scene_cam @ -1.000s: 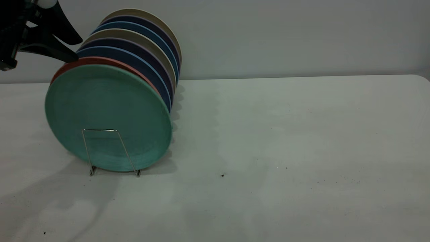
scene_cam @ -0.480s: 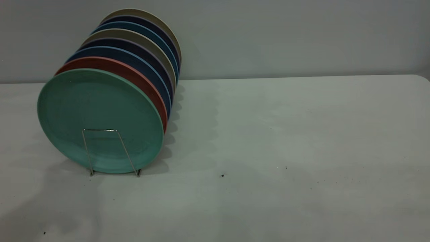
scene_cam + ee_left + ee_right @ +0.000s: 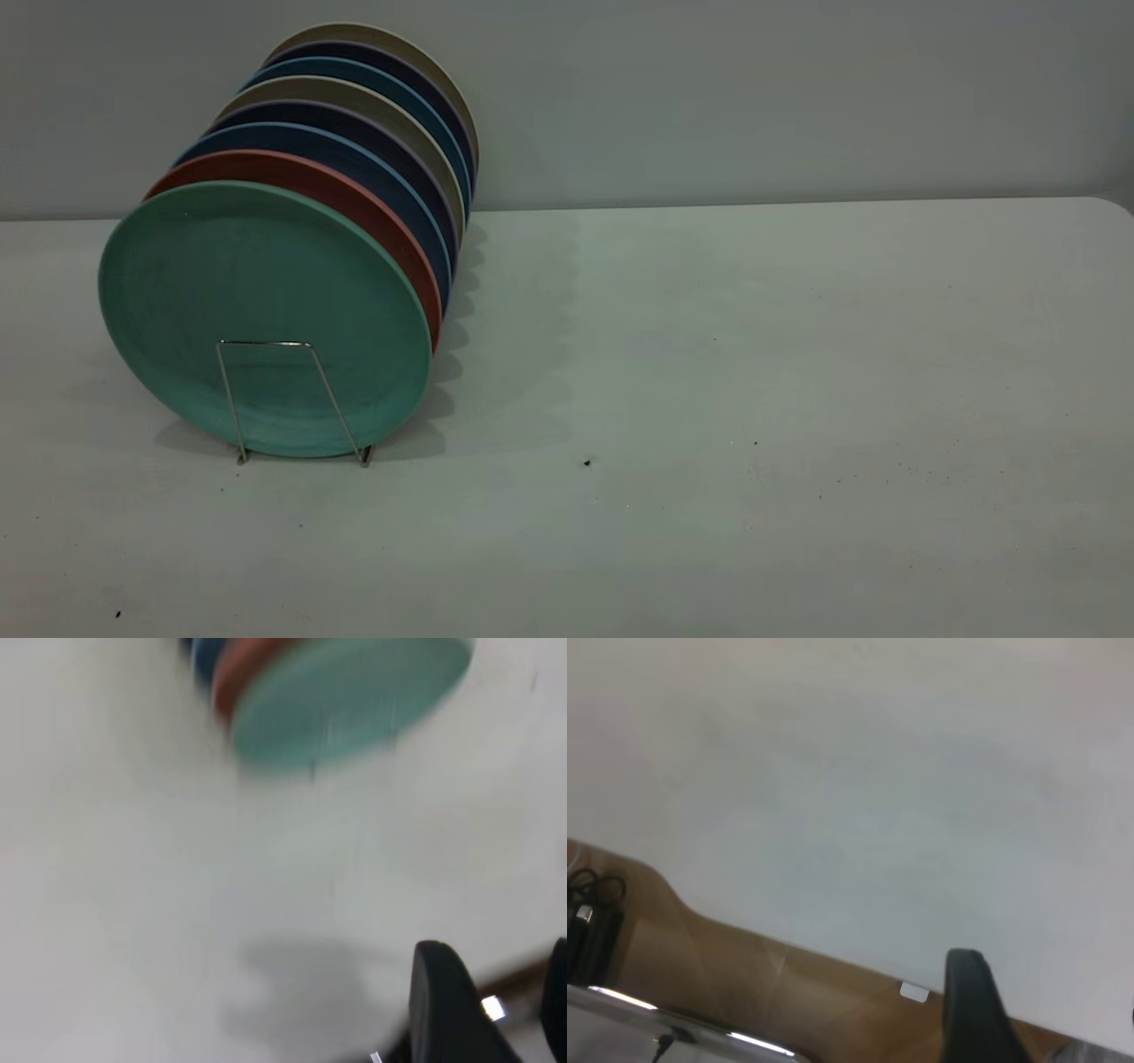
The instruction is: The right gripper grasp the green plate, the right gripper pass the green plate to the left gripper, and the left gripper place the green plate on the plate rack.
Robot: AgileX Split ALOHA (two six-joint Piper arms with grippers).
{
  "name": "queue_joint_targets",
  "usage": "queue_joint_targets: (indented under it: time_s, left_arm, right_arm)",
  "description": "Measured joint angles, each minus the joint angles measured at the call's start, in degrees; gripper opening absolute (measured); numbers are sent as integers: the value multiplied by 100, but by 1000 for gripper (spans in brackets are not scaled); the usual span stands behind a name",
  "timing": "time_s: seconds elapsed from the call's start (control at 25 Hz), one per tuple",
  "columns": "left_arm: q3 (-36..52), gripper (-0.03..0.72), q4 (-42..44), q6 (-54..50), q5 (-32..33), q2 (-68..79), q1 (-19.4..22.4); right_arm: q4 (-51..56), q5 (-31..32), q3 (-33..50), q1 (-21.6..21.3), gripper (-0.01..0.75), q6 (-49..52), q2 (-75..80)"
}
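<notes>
The green plate (image 3: 264,319) stands on edge at the front of the plate rack (image 3: 292,400), leaning on the rack's front wire loop, ahead of a salmon-pink plate (image 3: 354,199). It also shows blurred in the left wrist view (image 3: 350,695). Neither gripper shows in the exterior view. In its own wrist view the left gripper (image 3: 496,967) is open and empty, well away from the plate, over the table near its edge. The right gripper (image 3: 1050,994) is open and empty, over the table's edge; one finger (image 3: 970,1010) shows plainly.
Behind the pink plate, several dark blue and beige plates (image 3: 372,133) fill the rack towards the wall. The white table (image 3: 753,372) stretches to the right of the rack. A brown floor (image 3: 744,983) and cables lie beyond the table edge.
The left gripper, above the rack's top left a second ago, has left the exterior view. The green plate has tipped forward and shifted left, away from the pink plate, then stayed still.
</notes>
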Motion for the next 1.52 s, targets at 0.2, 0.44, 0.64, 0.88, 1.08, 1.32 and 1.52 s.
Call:
queue_joint_targets:
  time_s: [0.2,0.44,0.64,0.88,1.08,1.32,1.52]
  left_arm:
    - [795,306,535,-955,34,-1014,0]
    - [2035,399,710,-1380,21,-2452,0]
    - [2812,437,751,-1741,-108,-3344,0]
    - [3094,441,751,-1769,-179,-3928,0]
    - [3094,442,751,-1776,-179,-4166,0]
    - [3094,442,751,-1776,-179,-4209,0]
    - [3094,443,751,-1776,-179,-4227,6]
  right_arm:
    - [-13,-1,0,169,442,13,-149]
    - [-30,-6,0,169,442,152,-488]
    - [-21,-6,0,169,442,235,-518]
    - [-13,-6,0,169,442,242,-518]
    - [-8,-6,0,169,442,248,-538]
    - [4,3,0,-450,442,248,-1266]
    - [4,74,0,-877,442,248,-1855]
